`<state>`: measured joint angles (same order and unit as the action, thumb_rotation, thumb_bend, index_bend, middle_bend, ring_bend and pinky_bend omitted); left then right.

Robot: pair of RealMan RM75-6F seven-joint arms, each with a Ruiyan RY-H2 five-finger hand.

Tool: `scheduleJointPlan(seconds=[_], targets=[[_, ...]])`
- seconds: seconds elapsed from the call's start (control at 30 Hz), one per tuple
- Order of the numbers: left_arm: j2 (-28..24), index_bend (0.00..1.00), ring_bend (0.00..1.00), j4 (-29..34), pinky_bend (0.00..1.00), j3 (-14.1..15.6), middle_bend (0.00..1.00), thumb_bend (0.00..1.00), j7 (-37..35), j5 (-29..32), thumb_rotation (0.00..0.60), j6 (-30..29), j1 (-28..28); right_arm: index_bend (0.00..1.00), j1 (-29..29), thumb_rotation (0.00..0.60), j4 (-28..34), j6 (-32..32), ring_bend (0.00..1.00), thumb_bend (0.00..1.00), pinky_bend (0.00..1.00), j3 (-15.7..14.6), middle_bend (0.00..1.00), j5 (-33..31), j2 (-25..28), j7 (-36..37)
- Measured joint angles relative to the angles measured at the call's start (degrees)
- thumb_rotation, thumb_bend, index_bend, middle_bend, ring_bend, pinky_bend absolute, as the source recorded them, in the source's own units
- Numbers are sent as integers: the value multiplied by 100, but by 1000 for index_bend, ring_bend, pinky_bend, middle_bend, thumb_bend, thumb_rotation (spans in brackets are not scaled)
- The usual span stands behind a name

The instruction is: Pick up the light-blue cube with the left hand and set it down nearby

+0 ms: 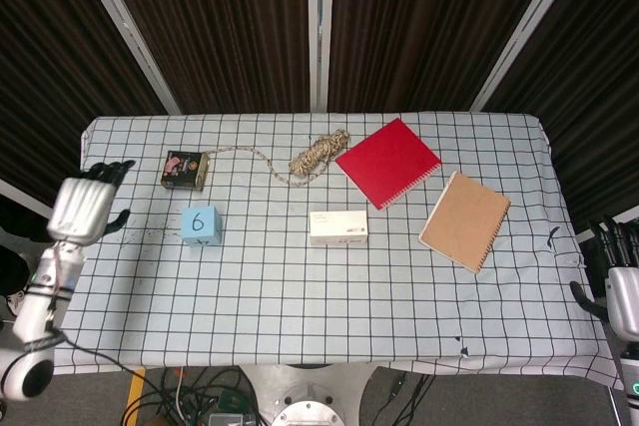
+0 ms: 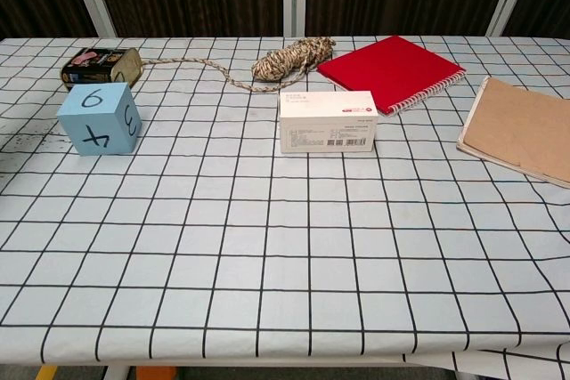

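The light-blue cube [image 1: 201, 224] [image 2: 99, 119] stands alone on the checked cloth at the left side of the table, with black numerals on its faces. My left hand [image 1: 84, 208] hangs off the table's left edge, well clear of the cube, with its fingers apart and nothing in them. It does not appear in the chest view. My right hand [image 1: 621, 291] shows only at the right border of the head view, at the table's right edge, fingers pointing up and empty.
A small dark tin [image 1: 186, 169] lies behind the cube, tied to a coil of rope [image 1: 318, 155]. A white box [image 1: 338, 227] sits mid-table. A red notebook [image 1: 388, 162] and a brown notebook [image 1: 465, 219] lie to the right.
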<state>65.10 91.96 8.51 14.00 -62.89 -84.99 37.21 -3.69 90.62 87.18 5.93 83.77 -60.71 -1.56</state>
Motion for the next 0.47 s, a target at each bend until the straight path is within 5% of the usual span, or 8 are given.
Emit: scheduleJointPlan(seconds=[0.23,0.47], targets=[[261,115,3,-678,107,354,21,0,-1331,-1129,592,-1275,-1980,0,196,600,-36,243,0,193,0,-262,0,343,-104,-155],[343,114,3,-953,87,375,21,0,-1761,-1536,575,-1338,-2601,0,306,600,-123,284,0,193,0,-380,0,418,-213,-162]])
